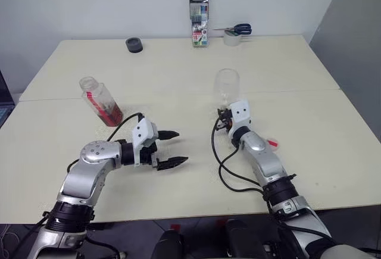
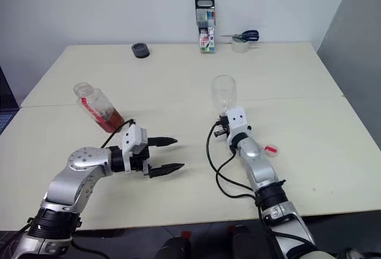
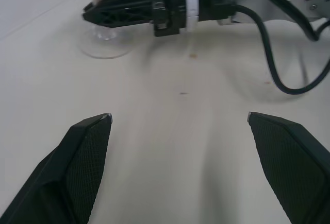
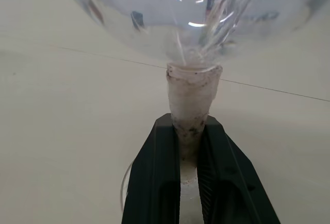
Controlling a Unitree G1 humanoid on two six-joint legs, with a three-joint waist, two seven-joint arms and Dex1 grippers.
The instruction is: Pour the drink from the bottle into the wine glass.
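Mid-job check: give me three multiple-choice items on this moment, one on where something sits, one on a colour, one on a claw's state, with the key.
1. Where is the bottle?
A. on the table's left side, beyond the left claw
B. beside the scissors
C. in the right claw

2. What colour is the small cap lying by the right arm?
A. blue
B. pinkish-red
C. black

3. What is the right claw doing?
A. hanging open
B. shut on nothing
C. shut on the wine glass stem

Key: 1 A, it stands uncapped and upright, past the open left claw. 2 B, it shows pinkish-red on the table. 3 C, the fingers pinch the stem under the wine glass bowl.
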